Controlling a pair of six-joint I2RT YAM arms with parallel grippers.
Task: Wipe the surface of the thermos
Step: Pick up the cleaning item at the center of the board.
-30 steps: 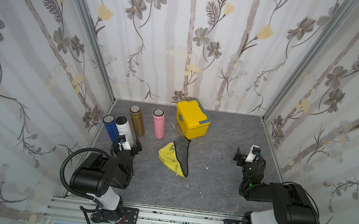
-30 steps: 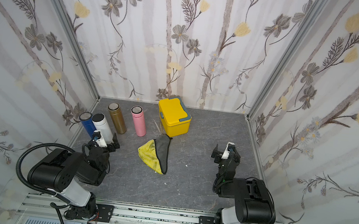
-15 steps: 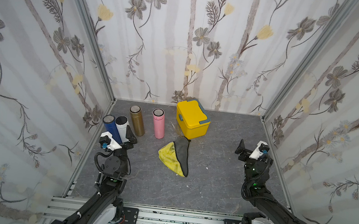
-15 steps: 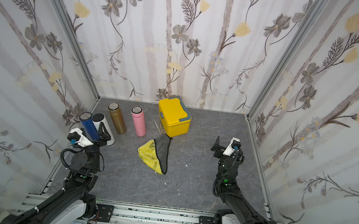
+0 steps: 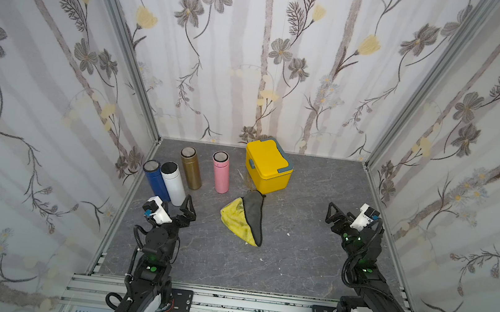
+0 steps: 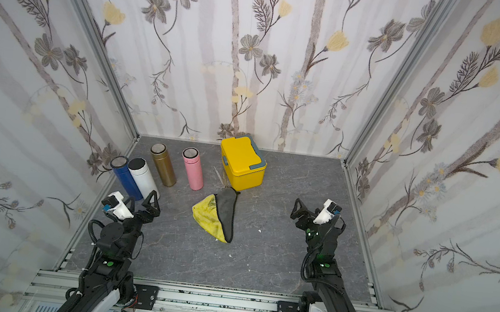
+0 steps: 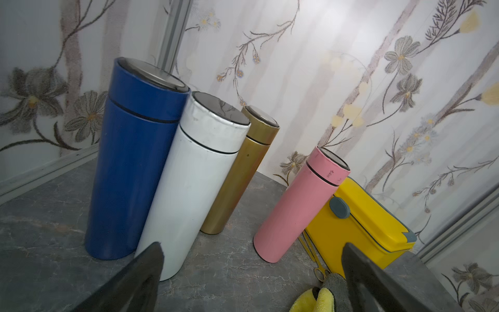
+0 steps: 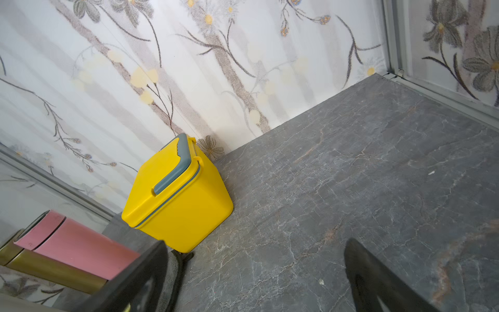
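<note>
Your left claw is held level, well above the table at near left, jaws wide apart, nothing btw them. It points at the thermos group. Your right claw sits at near right, jaws just as wide, also empty, over bare table and well apart from every object. Its wrist cam faces the box.

Just beyond the left claw's tips stands the white thermos, w/ the blue thermos right beside it on the wall side. Both are upright and capped. They're so close that you can't tell if they touch.

Btw the two arms, approx ctr of the table, lies the cloth. It's crumpled, yellow w/ a grey side folded over. Nothing is touching it. Its far tip reaches the box's base.

Further back you've got the gold thermos, then the pink thermos to its right w/ a gap btw them. Both are upright, caps on. A thin gold tool w/ a ring handle lies on the table btw the pink thermos and the box; the left wrist view shows it best.

Farthest is the box, yellow w/ a grey handle, lid down, near the back wall.
</note>
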